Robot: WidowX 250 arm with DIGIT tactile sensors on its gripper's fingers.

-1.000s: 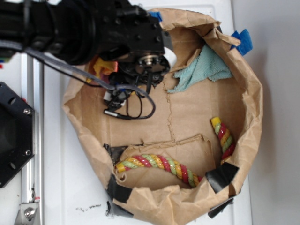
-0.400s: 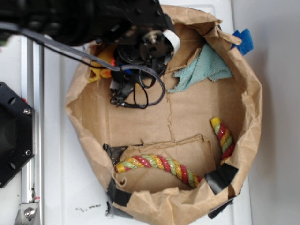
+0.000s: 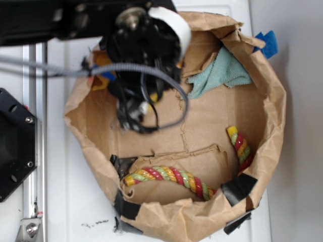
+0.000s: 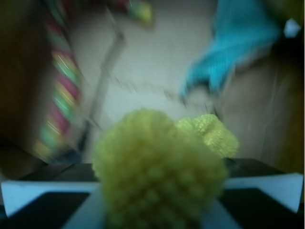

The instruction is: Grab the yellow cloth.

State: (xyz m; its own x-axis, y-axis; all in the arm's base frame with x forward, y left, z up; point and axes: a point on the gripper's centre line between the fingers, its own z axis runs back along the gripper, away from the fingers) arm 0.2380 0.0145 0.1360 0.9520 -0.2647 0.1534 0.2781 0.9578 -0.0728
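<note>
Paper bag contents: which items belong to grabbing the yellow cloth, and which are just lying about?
Job:
- yellow cloth, bunched right at the wrist camera
- gripper, over the bag's upper left; fingers hidden

Lying about:
- teal cloth, against the bag's upper right wall
- rope, along the lower wall
- paper bag

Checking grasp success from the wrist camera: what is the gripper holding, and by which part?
The yellow cloth, pinched by a bunched fold sticking up between the fingers; the rest is hidden.
</note>
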